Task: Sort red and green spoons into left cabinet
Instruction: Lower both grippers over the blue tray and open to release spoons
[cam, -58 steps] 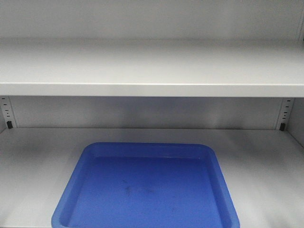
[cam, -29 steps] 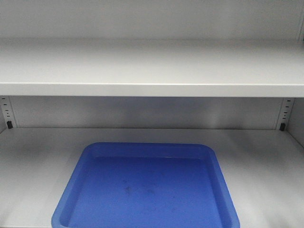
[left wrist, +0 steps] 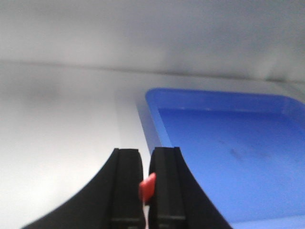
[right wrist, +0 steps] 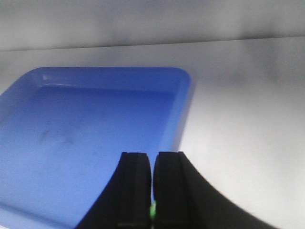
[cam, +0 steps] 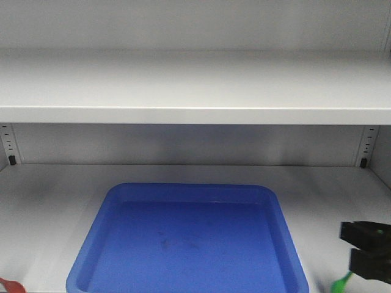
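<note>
The red spoon [left wrist: 147,187] is pinched between the black fingers of my left gripper [left wrist: 146,152], which is shut on it. It hangs over the lower shelf just left of the blue tray. In the front view only a red tip [cam: 11,285] shows, at the bottom left corner. My right gripper [right wrist: 152,155] is shut on the green spoon [right wrist: 152,210], to the right of the tray. In the front view this gripper [cam: 366,249] is at the lower right, with the green spoon [cam: 341,283] sticking out below it. The left cabinet [cam: 195,85] fills the views.
A blue tray [cam: 189,238] lies on the cabinet's lower shelf [cam: 43,207], centred at the front. The upper shelf runs across overhead. Slotted rails [cam: 368,146] stand at the back corners, and bare shelf lies on both sides of the tray.
The right gripper with the green spoon has come into the front view at the lower right. The red spoon's tip has appeared at the bottom left. The tray has not moved.
</note>
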{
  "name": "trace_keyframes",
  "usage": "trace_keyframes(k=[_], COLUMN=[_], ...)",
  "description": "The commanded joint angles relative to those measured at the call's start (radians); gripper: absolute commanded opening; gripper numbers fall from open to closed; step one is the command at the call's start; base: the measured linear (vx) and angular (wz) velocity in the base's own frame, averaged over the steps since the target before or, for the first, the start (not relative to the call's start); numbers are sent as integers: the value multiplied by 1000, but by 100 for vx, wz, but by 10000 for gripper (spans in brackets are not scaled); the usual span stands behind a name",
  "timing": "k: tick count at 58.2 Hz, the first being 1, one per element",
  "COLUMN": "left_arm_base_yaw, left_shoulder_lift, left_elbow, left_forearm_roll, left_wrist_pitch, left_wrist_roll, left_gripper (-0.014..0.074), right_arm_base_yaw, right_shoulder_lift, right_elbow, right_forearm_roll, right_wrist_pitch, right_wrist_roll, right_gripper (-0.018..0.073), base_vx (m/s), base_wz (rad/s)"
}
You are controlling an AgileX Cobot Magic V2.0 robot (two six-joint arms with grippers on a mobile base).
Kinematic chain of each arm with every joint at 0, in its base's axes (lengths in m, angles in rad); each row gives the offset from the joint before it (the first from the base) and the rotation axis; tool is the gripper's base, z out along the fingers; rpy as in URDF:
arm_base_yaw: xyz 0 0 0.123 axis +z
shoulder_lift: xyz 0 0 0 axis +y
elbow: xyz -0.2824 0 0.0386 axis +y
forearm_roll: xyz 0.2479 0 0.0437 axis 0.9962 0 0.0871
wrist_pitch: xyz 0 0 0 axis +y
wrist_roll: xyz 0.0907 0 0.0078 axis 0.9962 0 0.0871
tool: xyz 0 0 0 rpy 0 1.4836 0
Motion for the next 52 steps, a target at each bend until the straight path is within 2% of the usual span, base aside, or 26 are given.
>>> trace_keyframes(k=[1,8,10,18,22,26,31,36,43,52], left_arm_base_yaw=[-1,-1,-1,-1,-1,-1,-1,-5,-60,-133], left_shoulder_lift=[46,107,128,191,230,267,313,359,422,501], left_elbow=[-86,-172,-193,-230,-233,-234,-234,-239,-279,-335], left_forearm_roll=[-151,-321,-376,-553,-638,-710,-823,-943,-946,-946], left_wrist_pitch=[-17,67,86,124,144,170,199,252,281,228], left_wrist_roll=[145,338,390,505,557,608,667,771,794,795], left_gripper=[-3,-3,-1,-1,-1,-1,-1,-1,-1,-1], right_arm_base_yaw=[13,73,90,157,182,206,220,220,220,220], right_shoulder_lift=[33,81,91,139,161,185,213,253,320,387], right_elbow=[-36,-36,-36,-36,-36,-46,-74,-117,-180,-229], right_forearm_roll=[251,549,633,972,1097,1096,1096,1096,1096,1096], right_wrist_pitch=[-83,-114,-127,-177,-175,-166,-154,-114,-63,-53], right_wrist_roll=[-232,-579,-639,-927,-1055,-1106,-1108,-1100,-1099,-1092], right_gripper=[-3,-3,-3,-3,-3,-3,-3,-3,-3,-3], base_vx=[0,0,0,0,0,0,0,0,0,0], base_wz=[0,0,0,0,0,0,0,0,0,0])
